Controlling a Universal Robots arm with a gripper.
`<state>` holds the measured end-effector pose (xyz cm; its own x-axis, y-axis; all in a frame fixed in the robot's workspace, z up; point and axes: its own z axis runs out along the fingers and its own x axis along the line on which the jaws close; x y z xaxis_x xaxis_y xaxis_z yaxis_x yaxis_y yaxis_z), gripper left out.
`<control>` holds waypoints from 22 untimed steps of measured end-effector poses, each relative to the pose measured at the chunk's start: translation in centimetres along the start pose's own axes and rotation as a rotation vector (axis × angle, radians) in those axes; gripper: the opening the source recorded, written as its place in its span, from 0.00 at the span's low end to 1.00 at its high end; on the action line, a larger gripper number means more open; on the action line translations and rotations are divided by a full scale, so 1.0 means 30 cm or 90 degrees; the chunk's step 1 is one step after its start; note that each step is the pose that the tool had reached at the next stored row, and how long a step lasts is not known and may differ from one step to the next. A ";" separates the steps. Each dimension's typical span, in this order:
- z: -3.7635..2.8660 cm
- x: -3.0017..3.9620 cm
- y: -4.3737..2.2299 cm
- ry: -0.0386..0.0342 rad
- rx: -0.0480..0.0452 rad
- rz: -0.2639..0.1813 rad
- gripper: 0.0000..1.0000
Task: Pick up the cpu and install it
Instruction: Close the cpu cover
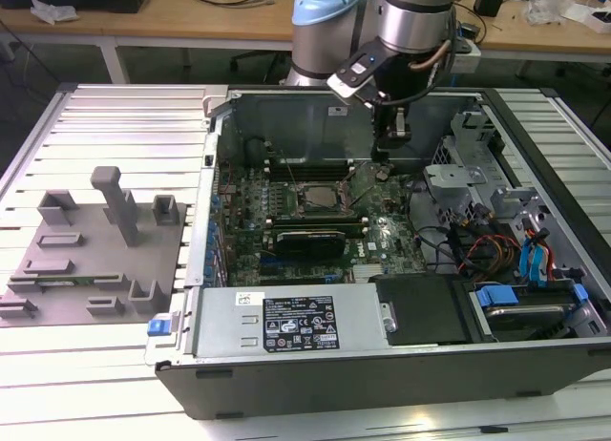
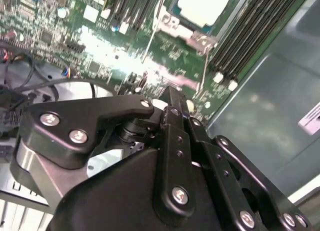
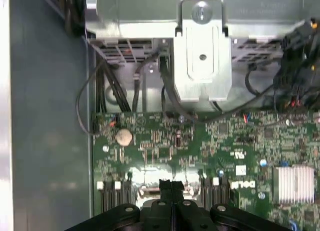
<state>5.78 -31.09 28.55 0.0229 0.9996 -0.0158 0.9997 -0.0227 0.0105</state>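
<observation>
Hanging inside the open computer case, the gripper is low over the motherboard, near the board's edge by the case's far wall.

- Fingers: pressed together with nothing between them. In the first wrist view the fingertips meet in one closed seam.
- Item, the cpu: silver-white top, lying flat within the socket frame at the middle of the motherboard. It is apart from the gripper, toward the exterior view's left of it.
- Memory slots: long dark rows just beside the socket.
- Coin cell: on the board, near its edge by the case wall.
- Finned heatsink: on the same board, well apart from the coin cell.
- Power supply: along the case wall nearest the exterior camera.
- Grey fixture plate: on the slatted table, beside the case at the exterior view's left, carrying grey blocks and posts.
</observation>
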 end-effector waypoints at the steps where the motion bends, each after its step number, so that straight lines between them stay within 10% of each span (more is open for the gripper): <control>1: 0.000 0.000 0.007 0.0001 0.0005 0.000 0.11; 13: 0.106 0.002 0.032 -0.0002 0.0039 0.000 0.11; 22: 0.116 0.002 0.023 -0.0022 0.0040 0.000 0.11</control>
<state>6.52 -31.09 25.08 0.0228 0.9996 -0.0193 0.9997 -0.0227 0.0043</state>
